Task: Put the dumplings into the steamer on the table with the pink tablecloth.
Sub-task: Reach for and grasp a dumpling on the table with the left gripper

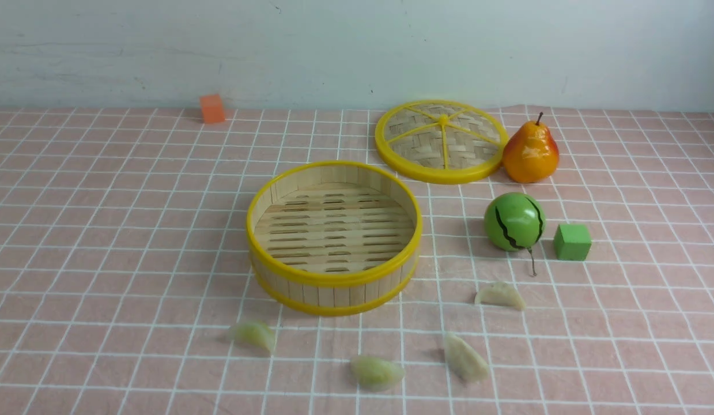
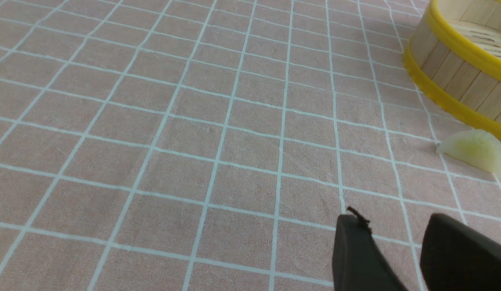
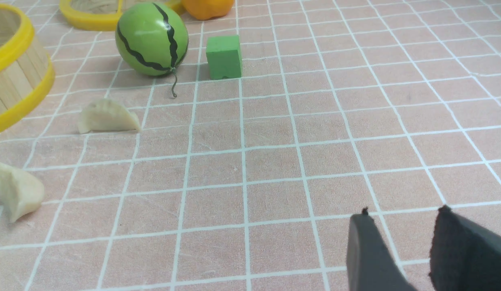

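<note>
A round, shallow steamer of pale bamboo slats with smooth yellow rims (image 1: 333, 280) sits on the bench, its slatted floor bare, over a faintly wrinkled pink tablecloth with a thin white grid (image 1: 132, 230). Four small crescent dumplings lie outside it on the robot's side: a translucent greenish one (image 1: 254, 335) near its left, a plump greenish one (image 1: 377, 372) in front, and two creamy, pleated ones (image 1: 465, 357) (image 1: 500, 295) toward the right. Beyond the steamer rests a flat, woven lid edged in yellow (image 1: 443, 141), beside a glossy orange-red pear (image 1: 531, 153). Nearer are a shiny green ball with black wavy stripes (image 1: 514, 222) and a matte green cube (image 1: 572, 242); a small orange block (image 1: 212, 109) stands far left. The left tool (image 2: 390, 220) and right tool (image 3: 404, 212) are both parted partway, gripping nothing.
</note>
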